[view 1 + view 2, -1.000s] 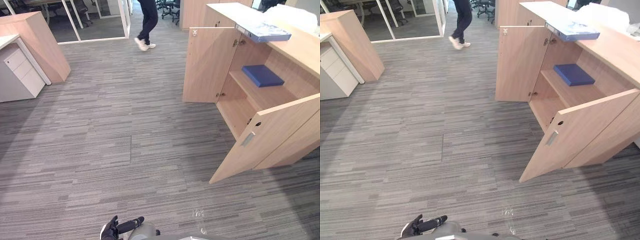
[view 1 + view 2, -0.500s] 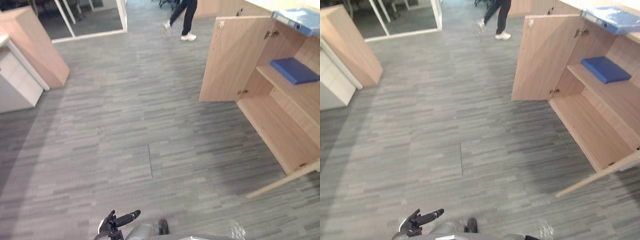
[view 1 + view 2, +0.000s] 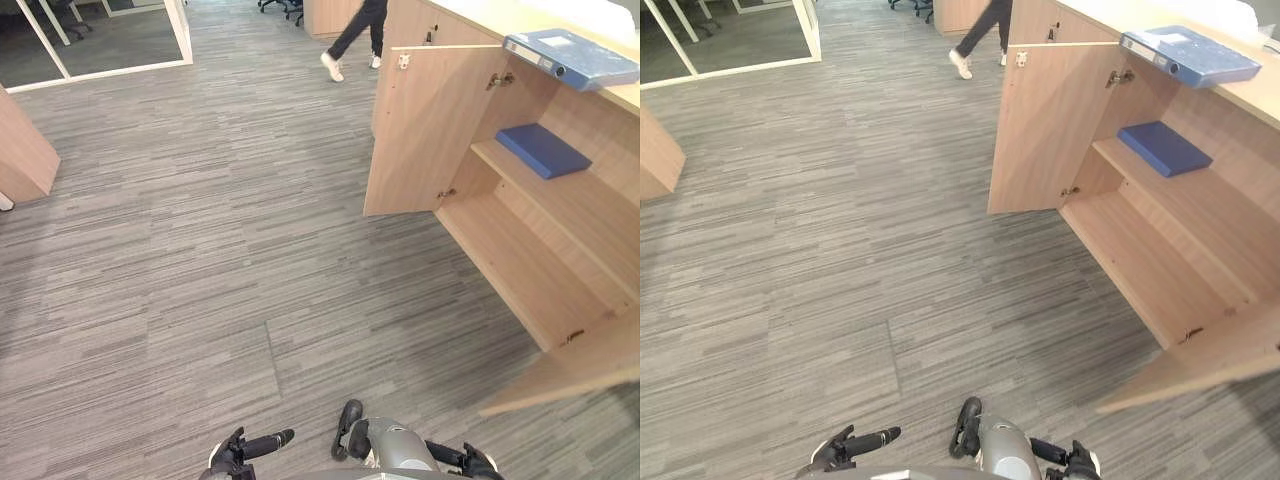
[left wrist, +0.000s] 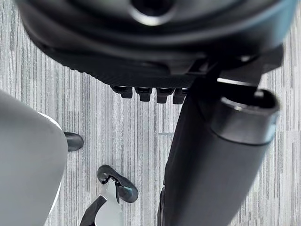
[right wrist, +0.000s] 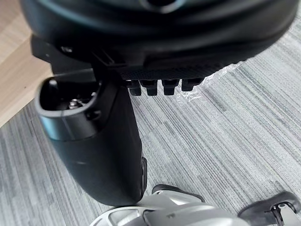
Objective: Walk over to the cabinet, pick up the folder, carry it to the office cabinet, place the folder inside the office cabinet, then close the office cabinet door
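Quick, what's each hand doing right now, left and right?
Left hand: open, fingers relaxed, holding nothing.
Right hand: open, holding nothing.

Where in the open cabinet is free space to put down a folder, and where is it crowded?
The bottom shelf is bare along its whole length. The upper shelf is free on its near part; its far end holds the dark blue folder. The cabinet top carries a light blue binder.
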Motion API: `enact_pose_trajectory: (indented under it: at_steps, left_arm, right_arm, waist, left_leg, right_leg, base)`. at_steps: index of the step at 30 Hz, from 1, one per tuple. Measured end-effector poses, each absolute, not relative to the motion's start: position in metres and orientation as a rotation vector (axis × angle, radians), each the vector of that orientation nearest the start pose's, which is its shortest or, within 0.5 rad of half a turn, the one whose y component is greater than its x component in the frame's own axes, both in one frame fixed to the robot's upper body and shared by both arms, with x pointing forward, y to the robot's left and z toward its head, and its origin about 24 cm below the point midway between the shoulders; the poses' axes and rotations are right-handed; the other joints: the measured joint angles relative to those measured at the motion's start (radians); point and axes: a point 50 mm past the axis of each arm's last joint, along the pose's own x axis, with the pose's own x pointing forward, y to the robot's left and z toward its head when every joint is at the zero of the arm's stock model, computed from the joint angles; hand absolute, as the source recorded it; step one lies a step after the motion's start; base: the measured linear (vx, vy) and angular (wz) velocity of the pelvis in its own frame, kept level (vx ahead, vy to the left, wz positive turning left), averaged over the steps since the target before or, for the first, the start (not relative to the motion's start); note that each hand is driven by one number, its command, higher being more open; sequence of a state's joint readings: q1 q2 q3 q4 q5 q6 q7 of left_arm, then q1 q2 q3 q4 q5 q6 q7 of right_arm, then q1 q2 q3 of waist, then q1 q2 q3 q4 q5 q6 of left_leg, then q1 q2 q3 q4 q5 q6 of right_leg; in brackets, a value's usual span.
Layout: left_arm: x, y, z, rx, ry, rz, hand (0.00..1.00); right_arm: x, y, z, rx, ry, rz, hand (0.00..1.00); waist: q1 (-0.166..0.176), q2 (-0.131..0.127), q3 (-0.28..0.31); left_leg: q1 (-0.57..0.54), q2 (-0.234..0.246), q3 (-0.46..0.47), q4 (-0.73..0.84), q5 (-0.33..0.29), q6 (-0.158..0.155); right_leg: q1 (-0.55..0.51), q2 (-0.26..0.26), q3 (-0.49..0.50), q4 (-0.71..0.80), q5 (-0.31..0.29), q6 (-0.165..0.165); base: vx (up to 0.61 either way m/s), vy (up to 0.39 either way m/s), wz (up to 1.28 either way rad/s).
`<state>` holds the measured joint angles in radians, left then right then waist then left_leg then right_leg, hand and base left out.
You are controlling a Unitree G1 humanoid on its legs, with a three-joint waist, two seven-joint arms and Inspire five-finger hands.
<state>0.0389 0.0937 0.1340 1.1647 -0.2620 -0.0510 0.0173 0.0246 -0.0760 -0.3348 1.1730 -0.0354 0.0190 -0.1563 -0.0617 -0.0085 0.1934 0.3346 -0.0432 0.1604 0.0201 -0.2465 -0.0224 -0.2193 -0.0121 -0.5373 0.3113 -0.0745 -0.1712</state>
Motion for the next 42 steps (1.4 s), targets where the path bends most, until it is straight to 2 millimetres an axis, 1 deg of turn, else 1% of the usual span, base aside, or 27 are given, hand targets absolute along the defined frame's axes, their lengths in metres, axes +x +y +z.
enact_pose_trajectory:
  at_steps: [1,2,3,4,5,6,8,11,13,16,18,20,22,24,25,26,27,28,29,32,34,36,37,38,39,41,42]
  left_arm:
    - [0.084,0.201,-0.167,-0.246,1.119,0.393,1.0]
    - [0.083,0.201,-0.167,-0.265,1.119,0.41,1.0]
    - [0.081,0.2,-0.168,-0.307,1.118,0.45,1.0]
    - [0.081,0.2,-0.168,-0.307,1.118,0.45,1.0]
    - [0.076,0.202,-0.168,-0.381,1.108,0.532,1.0]
    - [0.067,0.201,-0.17,-0.448,1.107,0.603,1.0]
    - [0.057,0.205,-0.171,-0.503,1.109,0.688,1.0]
    - [0.055,0.212,-0.17,-0.496,1.098,0.719,1.0]
    - [0.058,0.212,-0.169,-0.505,1.082,0.725,1.0]
    - [0.064,0.214,-0.167,-0.488,1.051,0.708,1.0]
    - [0.066,0.211,-0.167,-0.456,1.064,0.67,1.0]
    - [0.064,0.209,-0.168,-0.45,1.075,0.67,1.0]
    - [0.052,0.207,-0.17,-0.445,1.113,0.683,1.0]
    - [0.033,0.207,-0.173,-0.416,1.175,0.685,1.0]
    - [0.03,0.21,-0.172,-0.397,1.185,0.685,1.0]
    - [0.03,0.211,-0.172,-0.391,1.186,0.688,1.0]
    - [0.03,0.213,-0.172,-0.382,1.188,0.694,1.0]
    - [0.03,0.214,-0.172,-0.374,1.187,0.693,1.0]
    - [0.03,0.215,-0.172,-0.363,1.19,0.687,1.0]
    - [0.03,0.208,-0.173,-0.373,1.194,0.669,1.0]
    - [0.034,0.206,-0.173,-0.37,1.186,0.654,1.0]
    - [0.048,0.206,-0.171,-0.368,1.153,0.624,1.0]
    - [0.051,0.207,-0.171,-0.369,1.145,0.62,1.0]
    - [0.06,0.207,-0.169,-0.374,1.119,0.618,1.0]
    - [0.066,0.209,-0.168,-0.385,1.095,0.628,1.0]
    - [0.072,0.203,-0.168,-0.406,1.084,0.622,1.0]
    - [0.075,0.2,-0.167,-0.421,1.074,0.612,1.0]
  right_arm:
    - [0.078,-0.219,-0.166,0.01,1.211,-0.466,1.0]
    - [0.077,-0.219,-0.166,0.018,1.211,-0.475,1.0]
    - [0.073,-0.22,-0.167,0.054,1.216,-0.513,1.0]
    - [0.073,-0.22,-0.167,0.054,1.216,-0.513,1.0]
    - [0.067,-0.219,-0.167,0.096,1.217,-0.556,1.0]
    - [0.061,-0.224,-0.167,0.097,1.22,-0.577,1.0]
    - [0.059,-0.227,-0.167,0.099,1.221,-0.591,1.0]
    - [0.057,-0.225,-0.168,0.113,1.239,-0.597,1.0]
    - [0.061,-0.225,-0.168,0.11,1.248,-0.584,1.0]
    - [0.063,-0.22,-0.169,0.096,1.25,-0.562,1.0]
    - [0.07,-0.224,-0.166,0.036,1.231,-0.513,1.0]
    - [0.071,-0.227,-0.165,0.009,1.218,-0.499,1.0]
    - [0.067,-0.228,-0.166,0.006,1.223,-0.504,1.0]
    - [0.063,-0.226,-0.167,0.013,1.239,-0.507,1.0]
    - [0.062,-0.223,-0.168,0.028,1.241,-0.508,1.0]
    - [0.063,-0.222,-0.168,0.033,1.239,-0.505,1.0]
    - [0.066,-0.222,-0.167,0.056,1.229,-0.517,1.0]
    - [0.066,-0.222,-0.167,0.076,1.225,-0.537,1.0]
    - [0.064,-0.224,-0.167,0.118,1.224,-0.576,1.0]
    - [0.054,-0.232,-0.167,0.172,1.243,-0.651,1.0]
    - [0.055,-0.234,-0.167,0.17,1.239,-0.645,1.0]
    - [0.049,-0.228,-0.169,0.17,1.255,-0.631,1.0]
    - [0.045,-0.226,-0.17,0.168,1.264,-0.628,1.0]
    - [0.045,-0.222,-0.169,0.158,1.25,-0.612,1.0]
    - [0.046,-0.218,-0.17,0.142,1.244,-0.588,1.0]
    - [0.044,-0.216,-0.17,0.122,1.256,-0.563,1.0]
    - [0.039,-0.217,-0.17,0.121,1.266,-0.57,1.0]
  waist:
    - [0.0,0.015,-0.013]
    - [0.0,0.016,-0.017]
    - [-0.002,0.017,-0.025]
    - [-0.002,0.017,-0.025]
    - [-0.001,0.028,-0.043]
    - [0.008,0.05,-0.054]
    - [0.018,0.069,-0.054]
    - [0.056,0.049,-0.036]
    - [0.073,0.044,-0.012]
    - [0.089,0.022,-0.003]
    - [0.089,0.042,-0.004]
    - [0.095,0.057,-0.012]
    - [0.112,0.064,-0.017]
    - [0.11,0.059,-0.038]
    - [0.117,0.042,-0.054]
    - [0.122,0.037,-0.064]
    - [0.13,0.033,-0.069]
    - [0.129,0.03,-0.07]
    - [0.126,0.026,-0.073]
    - [0.108,0.041,-0.087]
    - [0.101,0.047,-0.089]
    - [0.082,0.046,-0.081]
    - [0.081,0.045,-0.083]
    - [0.077,0.042,-0.082]
    - [0.067,0.023,-0.079]
    - [0.057,-0.004,-0.079]
    - [0.059,0.002,-0.09]
  left_leg:
    - [-0.005,0.034,0.022,0.064,-0.021,-0.035]
    - [-0.015,0.044,0.026,0.106,-0.027,-0.046]
    - [-0.061,0.063,0.027,0.255,-0.033,-0.055]
    - [-0.061,0.063,0.027,0.255,-0.033,-0.055]
    - [-0.176,0.105,0.029,0.574,-0.007,-0.067]
    - [-0.272,0.163,0.036,0.827,0.024,-0.045]
    - [-0.367,0.235,0.047,1.072,0.024,-0.036]
    - [-0.535,0.25,0.009,1.181,-0.016,-0.022]
    - [-0.623,0.242,-0.036,1.118,-0.053,-0.018]
    - [-0.7,0.168,-0.153,0.765,-0.055,-0.034]
    - [-0.719,0.114,-0.323,0.393,0.038,-0.06]
    - [-0.716,0.11,-0.398,0.199,0.106,-0.088]
    - [-0.689,0.105,-0.419,0.14,0.185,-0.101]
    - [-0.655,0.074,-0.379,0.192,0.412,-0.102]
    - [-0.66,0.058,-0.342,0.215,0.395,-0.076]
    - [-0.658,0.051,-0.315,0.223,0.381,-0.06]
    - [-0.637,0.035,-0.259,0.232,0.35,-0.025]
    - [-0.619,0.021,-0.234,0.236,0.331,-0.014]
    - [-0.576,-0.012,-0.193,0.239,0.296,0.01]
    - [-0.451,-0.061,-0.124,0.197,0.241,0.063]
    - [-0.396,-0.062,-0.1,0.174,0.212,0.082]
    - [-0.348,-0.036,-0.12,0.152,0.171,0.086]
    - [-0.339,-0.025,-0.124,0.144,0.169,0.083]
    - [-0.317,-0.008,-0.136,0.126,0.161,0.071]
    - [-0.312,0.002,-0.149,0.123,0.156,0.062]
    - [-0.308,0.005,-0.173,0.121,0.159,0.042]
    - [-0.306,0.017,-0.177,0.115,0.168,0.027]
  right_leg:
    - [0.035,0.056,0.015,-0.039,-0.009,-0.013]
    - [0.052,0.073,0.026,-0.059,-0.012,-0.017]
    - [0.098,0.11,0.06,-0.114,-0.012,-0.017]
    - [0.098,0.11,0.06,-0.114,-0.012,-0.017]
    - [0.166,0.157,0.122,-0.192,-0.01,-0.02]
    - [0.218,0.199,0.179,-0.236,-0.007,-0.025]
    - [0.306,0.248,0.274,-0.279,-0.009,-0.027]
    - [0.407,0.248,0.441,-0.307,-0.018,-0.04]
    - [0.464,0.237,0.52,-0.309,-0.026,-0.026]
    - [0.538,0.181,0.595,-0.34,-0.057,0.002]
    - [0.566,0.15,0.644,-0.347,-0.089,0.028]
    - [0.584,0.134,0.675,-0.343,-0.112,0.067]
    - [0.622,0.107,0.708,-0.321,-0.15,0.128]
    - [0.625,0.048,0.753,-0.208,-0.202,0.21]
    - [0.582,0.02,0.77,-0.131,-0.205,0.216]
    - [0.549,0.005,0.779,-0.072,-0.205,0.216]
    - [0.488,-0.028,0.791,0.061,-0.203,0.217]
    - [0.46,-0.05,0.784,0.131,-0.196,0.211]
    - [0.421,-0.093,0.759,0.261,-0.168,0.179]
    - [0.287,-0.203,0.643,0.578,0.036,0.029]
    - [0.214,-0.214,0.618,0.641,-0.077,0.077]
    - [0.145,-0.144,0.569,0.56,-0.202,0.151]
    - [0.125,-0.121,0.552,0.528,-0.226,0.161]
    - [0.113,-0.075,0.533,0.429,-0.255,0.191]
    - [0.111,-0.04,0.548,0.28,-0.257,0.204]
    - [0.133,-0.028,0.526,0.176,-0.237,0.159]
    - [0.143,-0.02,0.501,0.14,-0.227,0.153]
  base:
    - [0.63,-0.268,-0.58]
    - [0.67,-0.273,-0.74]
    - [0.57,-0.22,-0.41]
    - [0.44,-0.174,-0.74]
    - [0.51,-0.146,-1.0]
    - [0.51,-0.106,-1.32]
    - [0.59,-0.044,-1.43]
    - [0.48,0.021,-1.51]
    - [0.37,0.095,-1.41]
    - [0.3,0.171,-0.95]
    - [0.4,0.316,-0.58]
    - [0.44,0.328,-0.48]
    - [0.5,0.331,-0.58]
    - [0.6,0.382,-0.71]
    - [0.58,0.349,-0.74]
    - [0.44,0.258,-0.88]
    - [0.32,0.211,-0.83]
    - [0.36,0.27,-0.91]
    - [0.32,0.269,-0.69]
    - [0.27,0.249,-0.62]
    - [0.21,0.16,-0.57]
    - [0.13,0.031,-0.09]
    - [0.07,-0.073,0.1]
    - [0.09,-0.178,0.18]
    - [0.1,-0.205,0.23]
    - [0.13,-0.186,0.38]
    - [0.22,-0.217,0.52]
